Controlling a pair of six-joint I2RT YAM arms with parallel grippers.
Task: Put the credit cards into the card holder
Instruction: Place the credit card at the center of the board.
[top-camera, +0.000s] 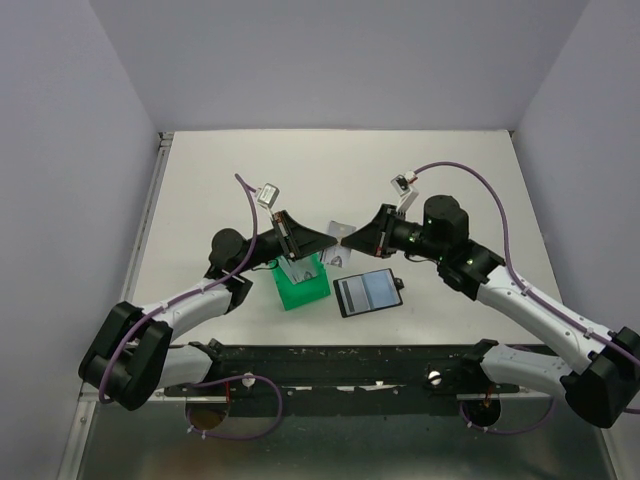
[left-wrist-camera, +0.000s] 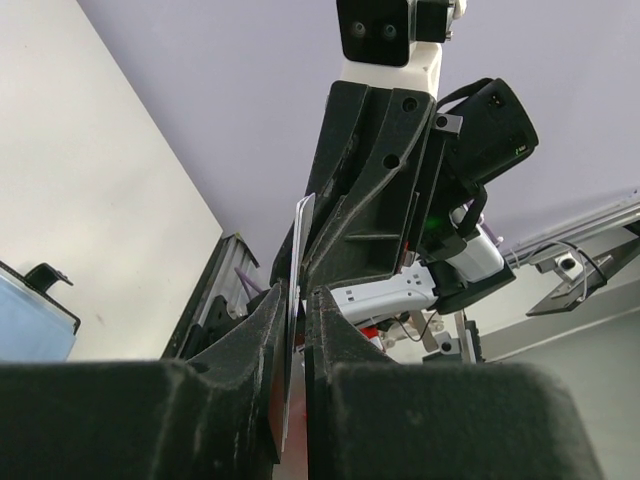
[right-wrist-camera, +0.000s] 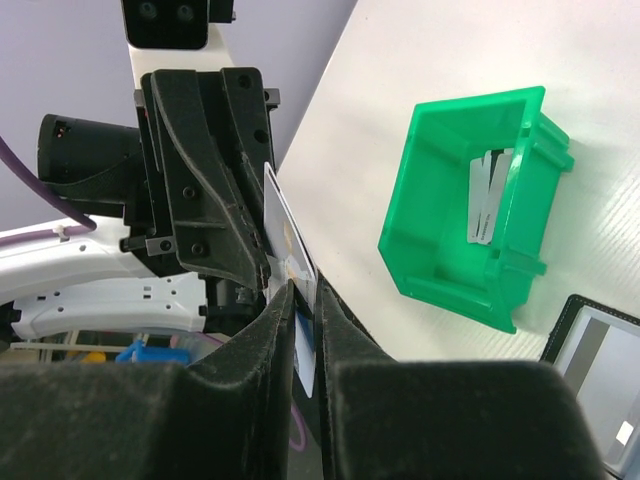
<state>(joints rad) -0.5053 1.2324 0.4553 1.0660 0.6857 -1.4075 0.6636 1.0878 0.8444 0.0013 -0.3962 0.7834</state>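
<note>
Presently left jaws and right jaws both clamp one credit card aloft; the card holder lies near-right of it, closer to my right arm.

**White links, black joints**

The left arm and the right arm have white shell links between bulky black joint blocks. A purple cable runs along each one. A small white camera box sits on each wrist. The left tool and the right tool are matte black wedges with screw holes; their fingers look rough.
</note>
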